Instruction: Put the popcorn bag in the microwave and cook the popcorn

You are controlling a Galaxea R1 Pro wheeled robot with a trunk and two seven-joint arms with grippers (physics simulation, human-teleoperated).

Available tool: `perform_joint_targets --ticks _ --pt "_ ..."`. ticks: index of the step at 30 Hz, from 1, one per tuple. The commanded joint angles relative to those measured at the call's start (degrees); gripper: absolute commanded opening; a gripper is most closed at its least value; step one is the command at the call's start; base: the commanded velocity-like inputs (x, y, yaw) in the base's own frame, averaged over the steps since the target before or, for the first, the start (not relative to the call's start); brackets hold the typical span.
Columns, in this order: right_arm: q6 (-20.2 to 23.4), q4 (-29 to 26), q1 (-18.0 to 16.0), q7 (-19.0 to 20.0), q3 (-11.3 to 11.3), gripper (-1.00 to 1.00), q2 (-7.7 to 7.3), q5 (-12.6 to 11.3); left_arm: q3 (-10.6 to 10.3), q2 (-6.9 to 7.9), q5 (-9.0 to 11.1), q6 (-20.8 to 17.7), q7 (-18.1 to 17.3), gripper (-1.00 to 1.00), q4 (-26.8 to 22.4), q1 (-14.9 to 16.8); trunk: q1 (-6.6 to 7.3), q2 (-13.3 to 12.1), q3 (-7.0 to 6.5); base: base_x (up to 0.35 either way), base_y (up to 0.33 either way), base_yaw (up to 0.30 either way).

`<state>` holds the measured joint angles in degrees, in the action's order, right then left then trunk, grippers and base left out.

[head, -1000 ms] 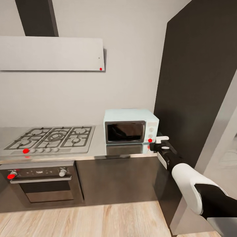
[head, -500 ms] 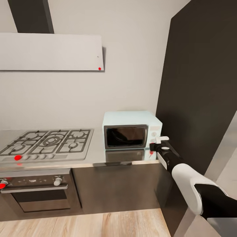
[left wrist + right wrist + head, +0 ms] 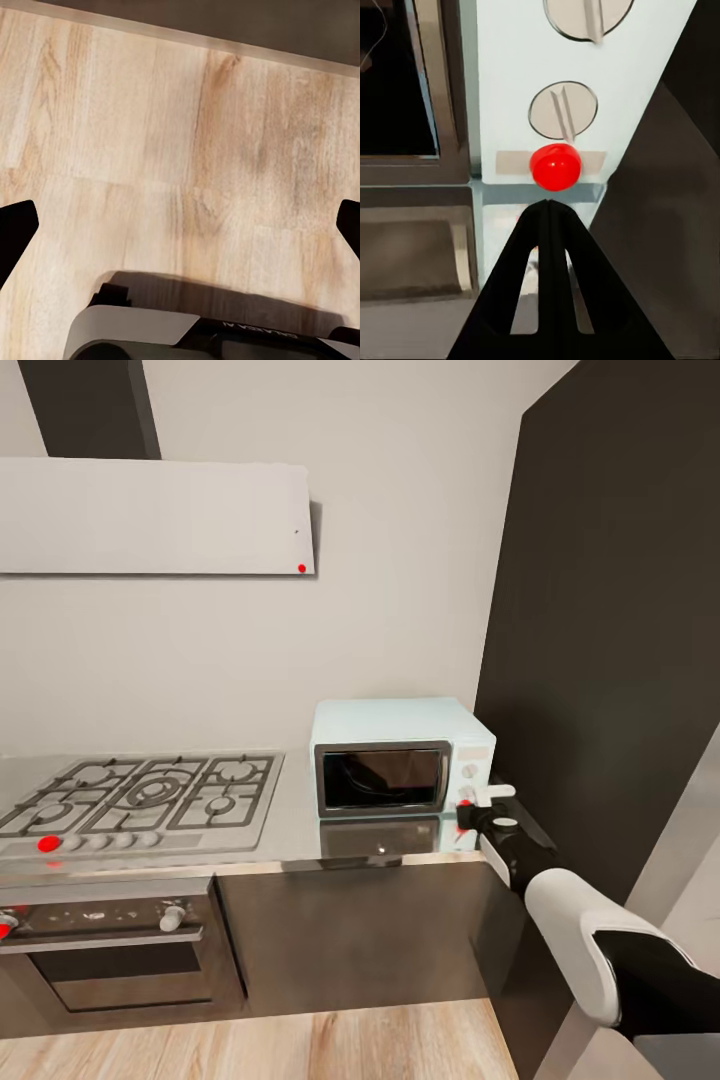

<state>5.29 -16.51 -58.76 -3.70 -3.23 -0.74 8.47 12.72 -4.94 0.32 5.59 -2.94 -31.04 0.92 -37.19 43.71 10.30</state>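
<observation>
The pale blue microwave (image 3: 400,758) stands on the grey countertop (image 3: 292,828) with its dark glass door closed. My right gripper (image 3: 465,812) reaches to its lower right corner. In the right wrist view the right gripper (image 3: 549,206) is shut, its joined black fingertips just short of the round red light (image 3: 556,166) below the two white knobs (image 3: 562,112). My left gripper (image 3: 180,225) hangs open over the wood floor, one dark fingertip (image 3: 15,232) at each side of that view. The popcorn bag is out of view.
A gas hob (image 3: 150,792) lies left of the microwave, above a steel oven (image 3: 110,950). A grey hood (image 3: 150,515) hangs on the wall. A tall dark cabinet (image 3: 610,610) rises right beside the microwave and my right arm.
The head camera has moved, so the hob and oven have slid left and down in the picture. My right gripper has stayed at the microwave's red light.
</observation>
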Motion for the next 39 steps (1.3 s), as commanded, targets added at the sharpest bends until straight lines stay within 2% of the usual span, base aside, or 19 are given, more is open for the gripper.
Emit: perform_joint_targets --ticks 1,7,20,28,39 --pt "0.33 -0.12 0.04 0.01 -0.35 -1.00 -0.03 0.59 0.37 -0.07 0.03 0.12 -0.29 1.00 0.02 0.05 -0.01 0.07 0.09 0.000 0.000 0.000" --pt "0.33 -0.11 0.41 0.40 -0.45 -1.00 -1.23 0.28 0.38 -0.07 0.04 0.12 -0.29 1.00 0.02 0.05 -0.01 0.07 0.09 0.000 0.000 0.000" --pt "0.18 -0.18 0.91 0.97 -0.38 -1.00 -0.96 0.32 0.42 -0.07 0.09 0.12 -0.22 1.00 0.01 0.08 -0.01 0.07 0.09 0.000 0.000 0.000" --pt "0.24 -0.12 1.01 0.98 -0.38 -1.00 -1.14 0.32 0.28 -0.07 0.02 0.12 -0.31 1.00 0.01 0.05 -0.01 0.07 0.09 0.123 0.000 0.000" --pt "0.16 -0.10 2.48 0.98 -0.38 -1.00 -0.95 0.41 0.37 -0.07 0.03 0.12 -0.31 1.00 0.01 0.05 -0.01 0.07 0.09 0.002 0.000 0.000"
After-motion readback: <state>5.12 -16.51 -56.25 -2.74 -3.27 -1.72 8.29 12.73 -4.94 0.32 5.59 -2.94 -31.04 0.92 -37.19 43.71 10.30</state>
